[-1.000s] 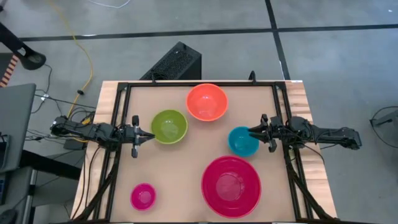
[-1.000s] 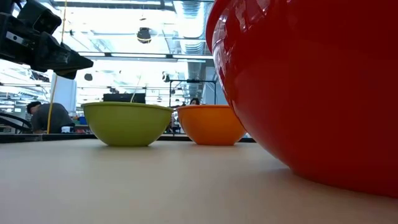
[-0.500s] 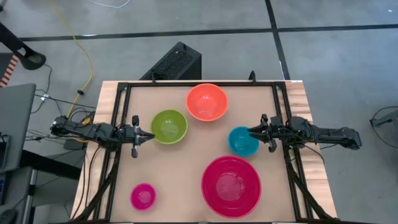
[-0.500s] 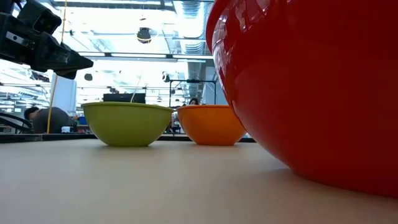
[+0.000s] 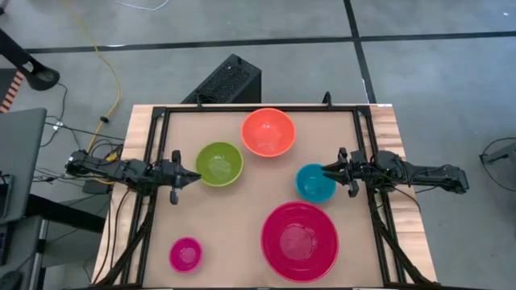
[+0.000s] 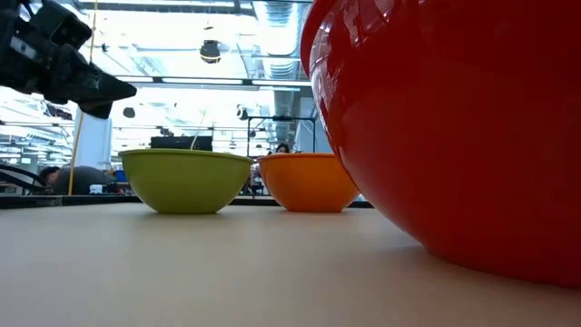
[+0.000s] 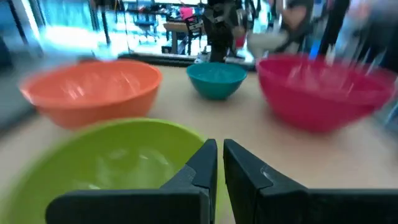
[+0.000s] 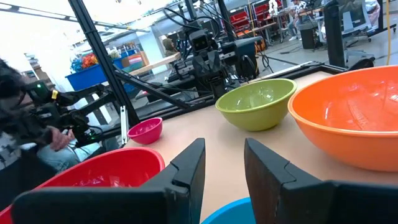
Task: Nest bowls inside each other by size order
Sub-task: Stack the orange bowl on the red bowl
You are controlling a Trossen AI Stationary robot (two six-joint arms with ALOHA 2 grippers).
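Five bowls rest on their bases on the table: red (image 5: 299, 240) near right, orange (image 5: 268, 131) far middle, lime green (image 5: 219, 163) left of middle, blue (image 5: 313, 183) right, pink (image 5: 185, 254) near left. My left gripper (image 5: 193, 175) is level at the green bowl's left rim (image 7: 124, 130), above it, with its fingers together and empty. My right gripper (image 5: 326, 170) is level over the blue bowl's right rim (image 8: 233, 211), its fingers a little apart and empty.
A black frame (image 5: 153, 161) runs along the table's left, right and far sides. The red bowl fills the right of the low view (image 6: 454, 127) and hides the blue bowl there. Bare tabletop (image 5: 234, 225) lies between the pink and red bowls.
My left gripper has tipped a little where it stands above the green bowl's left rim. The bowls and my right gripper have kept still.
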